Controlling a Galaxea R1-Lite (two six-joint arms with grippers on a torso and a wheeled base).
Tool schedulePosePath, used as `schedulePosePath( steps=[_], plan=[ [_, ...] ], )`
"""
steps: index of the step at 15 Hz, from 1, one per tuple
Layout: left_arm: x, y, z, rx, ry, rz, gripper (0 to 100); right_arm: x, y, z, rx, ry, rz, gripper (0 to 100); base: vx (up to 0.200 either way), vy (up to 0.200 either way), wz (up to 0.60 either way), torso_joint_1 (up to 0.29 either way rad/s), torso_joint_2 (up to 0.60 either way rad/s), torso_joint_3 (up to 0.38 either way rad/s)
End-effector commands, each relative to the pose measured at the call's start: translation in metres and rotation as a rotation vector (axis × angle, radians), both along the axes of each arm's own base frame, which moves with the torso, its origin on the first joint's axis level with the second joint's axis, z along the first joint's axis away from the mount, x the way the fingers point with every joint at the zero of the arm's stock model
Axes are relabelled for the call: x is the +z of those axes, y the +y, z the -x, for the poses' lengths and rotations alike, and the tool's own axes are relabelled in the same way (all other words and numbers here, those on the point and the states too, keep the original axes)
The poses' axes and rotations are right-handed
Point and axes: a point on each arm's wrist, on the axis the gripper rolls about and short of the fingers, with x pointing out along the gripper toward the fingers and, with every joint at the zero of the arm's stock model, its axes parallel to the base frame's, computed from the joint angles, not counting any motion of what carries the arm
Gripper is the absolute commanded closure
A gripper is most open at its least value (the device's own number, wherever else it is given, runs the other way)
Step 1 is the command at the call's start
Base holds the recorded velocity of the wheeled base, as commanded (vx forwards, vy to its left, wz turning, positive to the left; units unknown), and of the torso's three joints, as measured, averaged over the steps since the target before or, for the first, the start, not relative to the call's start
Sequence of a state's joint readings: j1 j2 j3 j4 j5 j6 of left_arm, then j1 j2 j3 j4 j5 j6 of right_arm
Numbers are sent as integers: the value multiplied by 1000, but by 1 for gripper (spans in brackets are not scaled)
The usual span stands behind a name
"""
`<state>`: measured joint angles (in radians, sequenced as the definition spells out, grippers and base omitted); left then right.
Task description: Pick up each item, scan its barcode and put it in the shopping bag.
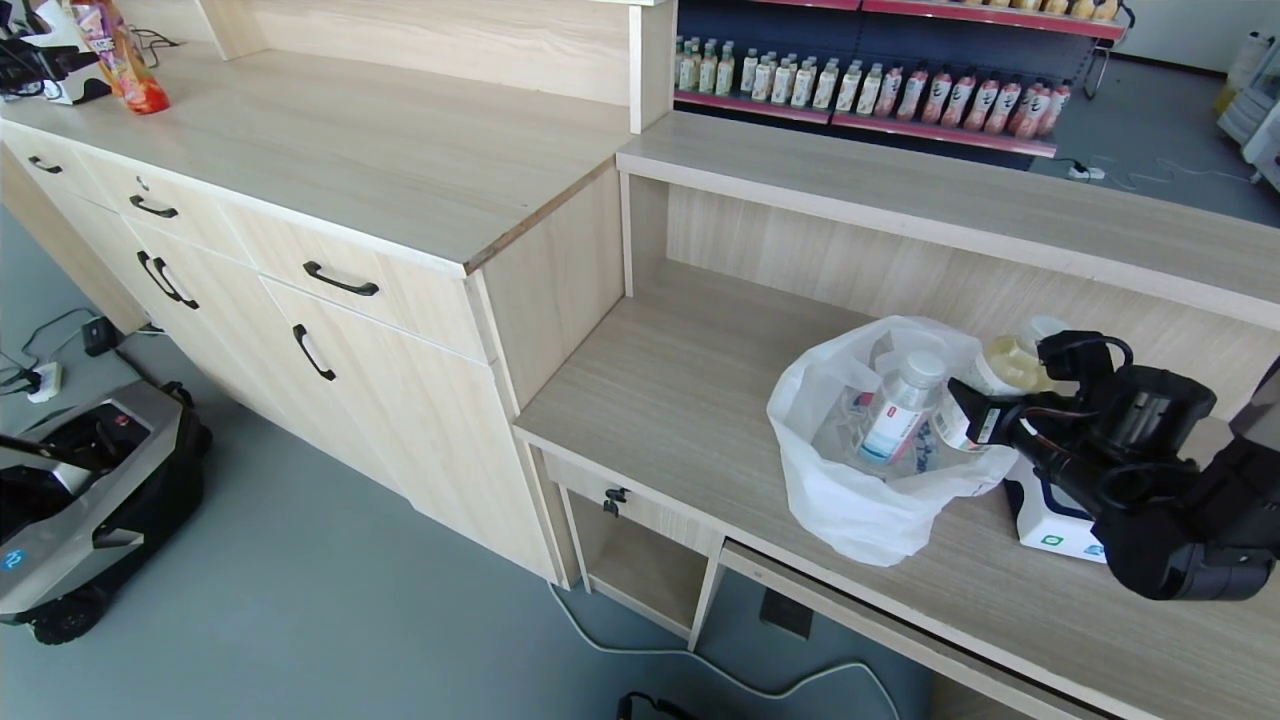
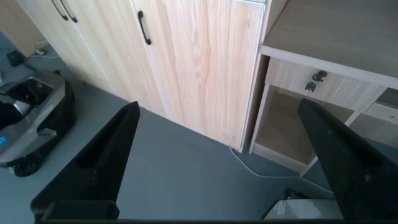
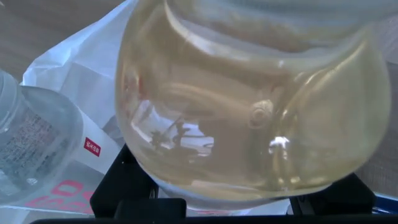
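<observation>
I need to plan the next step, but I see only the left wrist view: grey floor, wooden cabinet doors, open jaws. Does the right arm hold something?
Observer: Yes. The right gripper has its jaws shut on a clear plastic bottle of pale yellow drink.
Operator: Where is that bottle?
Observer: At the open mouth of the white plastic shopping bag, on the lower wooden counter.
Operator: Does the bag hold anything?
Observer: Yes, a clear plastic bottle with a white cap leans inside it.
</observation>
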<state>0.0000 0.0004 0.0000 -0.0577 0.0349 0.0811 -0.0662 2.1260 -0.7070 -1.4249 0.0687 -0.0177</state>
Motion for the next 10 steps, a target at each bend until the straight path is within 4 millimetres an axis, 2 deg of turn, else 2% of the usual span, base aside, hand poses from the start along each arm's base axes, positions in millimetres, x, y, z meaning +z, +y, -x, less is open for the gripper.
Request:
schedulePosePath(
  steps=[1,10],
  plan=[
    [0,0,0,0,-1,0,0,-6,-1,-2,-1,17,0,100,0,0,0,0,0,0],
    [0,0,0,0,-1,1,0,-26,-1,-5,-1,58,5,100,0,0,0,0,0,0]
  ],
)
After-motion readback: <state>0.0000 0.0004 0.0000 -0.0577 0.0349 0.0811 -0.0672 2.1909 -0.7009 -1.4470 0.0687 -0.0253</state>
